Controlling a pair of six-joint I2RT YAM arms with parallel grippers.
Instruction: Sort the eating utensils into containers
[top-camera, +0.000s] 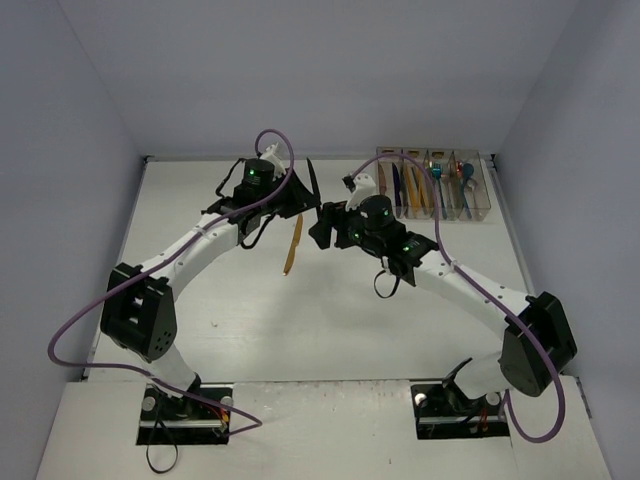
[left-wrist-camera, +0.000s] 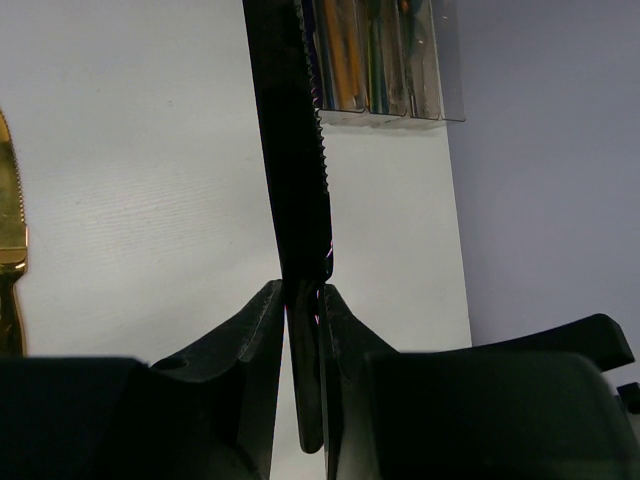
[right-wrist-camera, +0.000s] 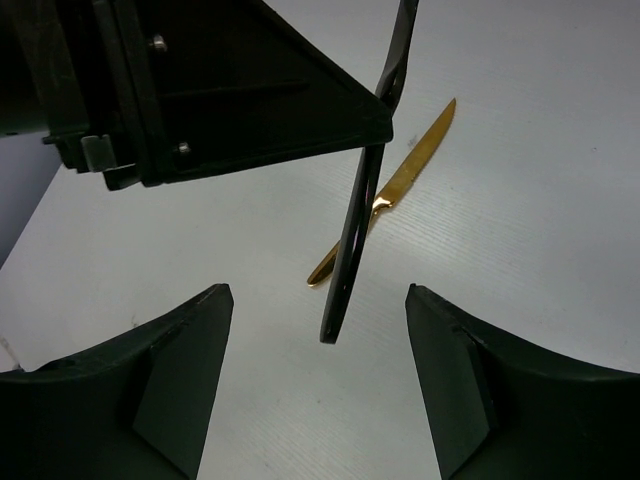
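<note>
My left jaws pinch the black knife up over the counter, well away from the bins, so I should slide my wide right jaws around its free end and squeeze before the left lets go.

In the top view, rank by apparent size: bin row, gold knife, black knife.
1. Bin row.
2. Gold knife and black knife look alike; the black one is held up, nearer the camera, so unsure.
</note>
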